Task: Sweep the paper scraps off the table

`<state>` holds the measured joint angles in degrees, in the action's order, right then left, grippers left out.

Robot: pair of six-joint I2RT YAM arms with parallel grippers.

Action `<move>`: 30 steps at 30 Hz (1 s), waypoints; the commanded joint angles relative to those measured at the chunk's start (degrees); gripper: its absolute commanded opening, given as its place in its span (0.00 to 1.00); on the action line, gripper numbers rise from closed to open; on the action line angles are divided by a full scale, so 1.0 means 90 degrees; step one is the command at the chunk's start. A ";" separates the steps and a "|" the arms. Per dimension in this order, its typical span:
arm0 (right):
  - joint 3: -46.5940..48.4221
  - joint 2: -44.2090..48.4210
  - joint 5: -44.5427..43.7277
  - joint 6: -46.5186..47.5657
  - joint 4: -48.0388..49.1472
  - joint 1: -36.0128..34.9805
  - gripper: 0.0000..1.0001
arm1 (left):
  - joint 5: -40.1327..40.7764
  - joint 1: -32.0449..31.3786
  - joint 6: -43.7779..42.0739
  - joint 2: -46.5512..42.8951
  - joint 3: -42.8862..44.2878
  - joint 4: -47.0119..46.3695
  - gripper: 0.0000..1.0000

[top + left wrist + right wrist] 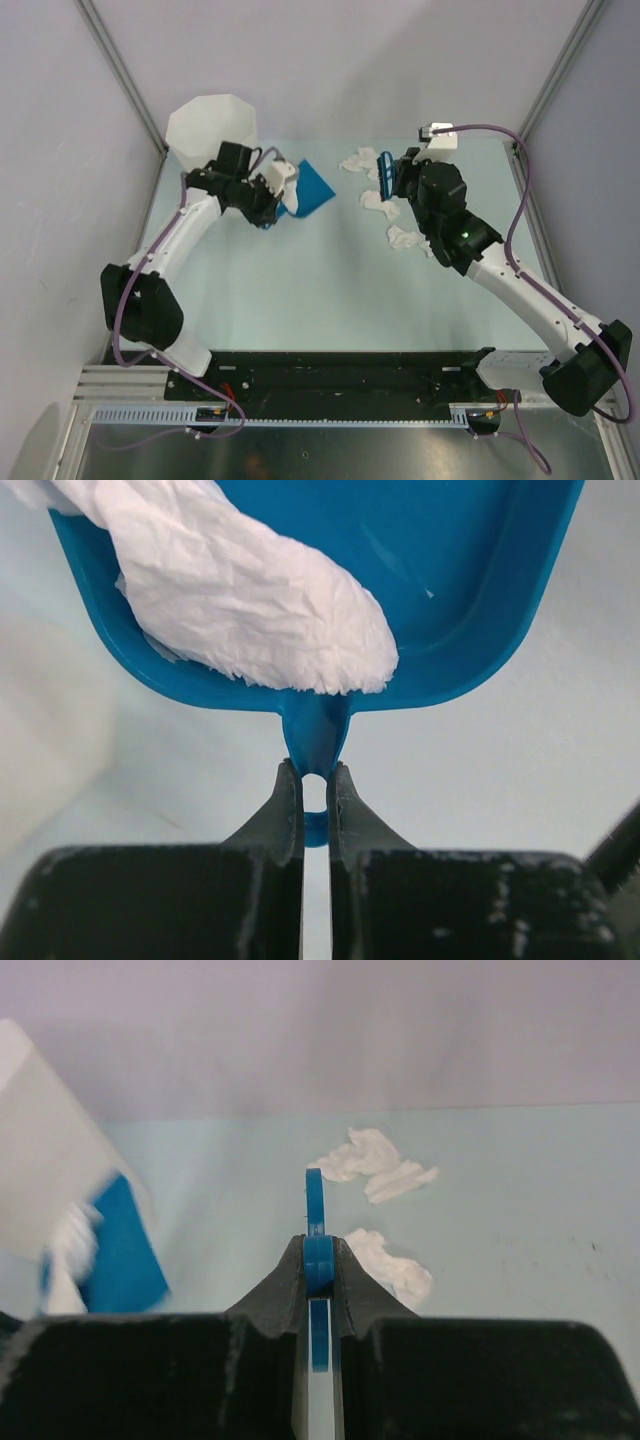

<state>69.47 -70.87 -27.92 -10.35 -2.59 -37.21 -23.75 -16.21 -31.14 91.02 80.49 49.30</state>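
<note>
Plain grey walls around a flat, smooth, pale mint-green table [330, 290], with a tall white faceted bin [210, 122] at the far left corner, likely set there to take the sweepings. Next in size, a glossy moulded blue dustpan [480, 600] just beside the bin, its narrow stem pinched in the tightly closed left gripper [315, 780], probably to carry over the crumpled, fibrous white wad [250, 610] lying in its tray. Smallest, a thin blue brush [315, 1205] clamped edge-on in the right gripper [318, 1260] high above the soft, rumpled paper scraps [378, 200] at the table's far right, seemingly poised to sweep them.
</note>
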 commanded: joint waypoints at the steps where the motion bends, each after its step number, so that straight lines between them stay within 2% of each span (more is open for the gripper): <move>1: -0.0404 0.0198 -0.0267 0.0066 -0.0347 0.0062 0.00 | 0.0635 0.0053 0.0559 -0.0495 0.1133 -0.0058 0.00; 6: -0.0639 0.0316 -0.0208 0.0027 -0.0513 0.0082 0.00 | 0.1144 0.0247 0.0735 -0.0300 0.2488 0.0370 0.00; 13: -0.0776 0.0443 -0.0023 0.0066 -0.0650 0.0082 0.00 | 0.1173 0.1086 0.0813 0.0276 0.4531 0.1211 0.00; 16: -0.0795 0.0453 0.0094 0.0085 -0.0630 0.0072 0.00 | 0.1631 0.1360 0.0813 0.0764 0.5566 0.1631 0.00; 20: -0.0854 0.0394 0.0250 0.0105 -0.0591 0.0072 0.00 | 0.3104 0.1400 0.0492 0.1233 0.6514 0.1807 0.00; 21: -0.0873 0.0375 0.0299 0.0105 -0.0581 0.0062 0.00 | 0.3813 0.1391 0.0413 0.1369 0.6593 0.1798 0.00; 23: -0.0912 0.0306 0.0445 0.0105 -0.0523 0.0033 0.00 | 0.4588 0.1371 0.0247 0.1478 0.6730 0.1769 0.00; 24: -0.0912 0.0268 0.0475 0.0115 -0.0513 0.0014 0.00 | 0.5278 0.1371 0.0208 0.1536 0.6769 0.1730 0.00; 27: -0.0913 0.0189 0.0466 0.0192 -0.0445 -0.0132 0.00 | 0.6354 0.1254 -0.0036 0.1595 0.6741 0.1447 0.00; 30: -0.0913 0.0169 0.0417 0.0222 -0.0367 -0.0201 0.00 | 0.7129 0.0797 -0.0679 0.1654 0.6497 0.1086 0.00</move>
<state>61.06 -69.23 -24.47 -9.50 -8.95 -38.00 24.43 -4.73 -30.57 106.13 138.89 63.51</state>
